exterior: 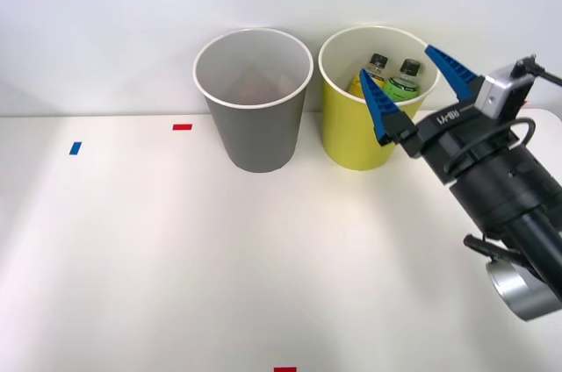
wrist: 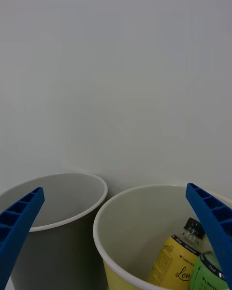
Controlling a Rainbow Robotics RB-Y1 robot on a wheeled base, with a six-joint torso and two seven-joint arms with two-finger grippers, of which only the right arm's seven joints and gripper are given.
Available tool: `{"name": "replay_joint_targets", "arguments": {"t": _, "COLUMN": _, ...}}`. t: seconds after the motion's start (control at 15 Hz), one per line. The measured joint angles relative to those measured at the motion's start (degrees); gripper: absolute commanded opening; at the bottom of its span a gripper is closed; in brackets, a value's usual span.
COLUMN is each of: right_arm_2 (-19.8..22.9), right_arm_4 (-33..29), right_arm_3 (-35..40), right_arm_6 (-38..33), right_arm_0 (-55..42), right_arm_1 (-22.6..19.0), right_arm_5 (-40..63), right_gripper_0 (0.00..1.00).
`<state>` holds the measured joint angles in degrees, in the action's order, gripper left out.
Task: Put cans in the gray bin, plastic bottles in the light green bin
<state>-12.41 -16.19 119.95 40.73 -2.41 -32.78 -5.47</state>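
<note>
The gray bin [exterior: 255, 118] [wrist: 53, 222] stands at the back of the table, left of the light green bin [exterior: 356, 139] [wrist: 125, 241]. Two plastic bottles stand upright inside the light green bin: one with a yellow label [exterior: 373, 69] [wrist: 176, 261] and one with a green label [exterior: 405, 79] [wrist: 210, 275], both black-capped. My right gripper [exterior: 410, 82] [wrist: 116, 251] hovers open just in front of and above the light green bin's right side, with nothing between its blue fingers [exterior: 378, 104] [wrist: 212, 222]. No cans show; the gray bin's inside looks pale with a faint reddish tint.
The white table [exterior: 176, 249] carries small tape marks: blue [exterior: 75, 148] at the left, red [exterior: 182, 127] near the gray bin and red [exterior: 284, 369] at the front edge. A white wall rises right behind the bins.
</note>
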Motion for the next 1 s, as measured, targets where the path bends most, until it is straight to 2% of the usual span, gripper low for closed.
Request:
{"name": "replay_joint_targets", "arguments": {"t": 0.33, "right_arm_2": -0.2, "right_arm_4": 2.4, "right_arm_3": 0.1, "right_arm_6": -0.7, "right_arm_0": -12.4, "right_arm_1": 5.3, "right_arm_5": -7.0, "right_gripper_0": 1.0}}
{"name": "replay_joint_targets", "arguments": {"t": 0.73, "right_arm_2": -0.3, "right_arm_4": 2.1, "right_arm_3": 0.1, "right_arm_6": 0.7, "right_arm_0": -22.4, "right_arm_1": 12.4, "right_arm_5": -8.7, "right_gripper_0": 1.0}}
{"name": "replay_joint_targets", "arguments": {"t": 1.0, "right_arm_2": -0.4, "right_arm_4": 0.9, "right_arm_3": 0.1, "right_arm_6": 1.8, "right_arm_0": -26.3, "right_arm_1": 14.4, "right_arm_5": -8.9, "right_gripper_0": 1.0}}
